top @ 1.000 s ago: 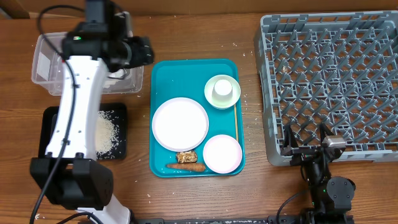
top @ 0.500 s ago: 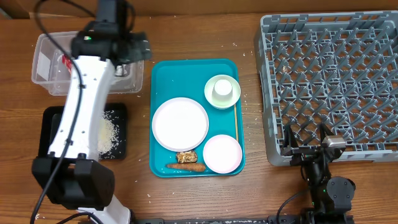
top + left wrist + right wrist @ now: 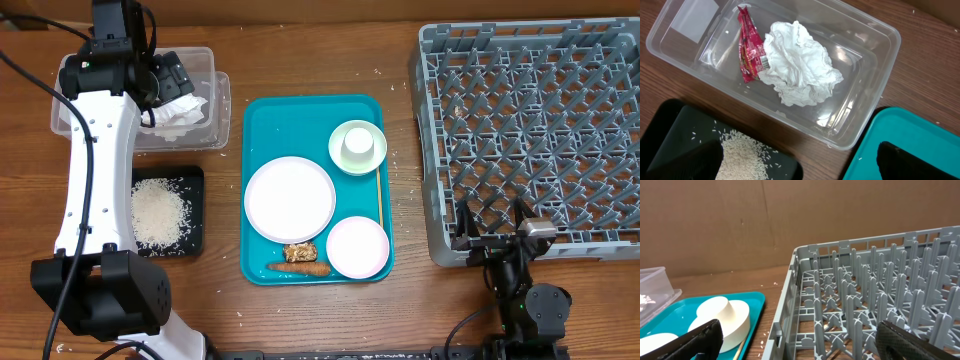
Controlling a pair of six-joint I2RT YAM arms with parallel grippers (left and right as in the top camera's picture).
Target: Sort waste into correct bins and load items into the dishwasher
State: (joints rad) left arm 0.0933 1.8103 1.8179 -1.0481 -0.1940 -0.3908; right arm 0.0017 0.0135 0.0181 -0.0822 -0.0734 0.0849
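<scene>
Clear plastic tub: crumpled white napkin and red wrapper inside, touching | black tray: loose rice | teal tray: large plate, smaller plate, cup, carrot, brown lump | left gripper: released, empty, above tub | right gripper: released, empty, beside grey dish rack

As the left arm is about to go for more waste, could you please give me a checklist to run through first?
1. Left gripper open, holding nothing: ok.
2. Right gripper open: ok.
3. Napkin and wrapper inside the tub: ok.
4. Rice in the black tray: ok.
5. Carrot and brown lump binned: not ok, both lie on the teal tray.
6. Plates in the rack: not ok, none loaded.
</scene>
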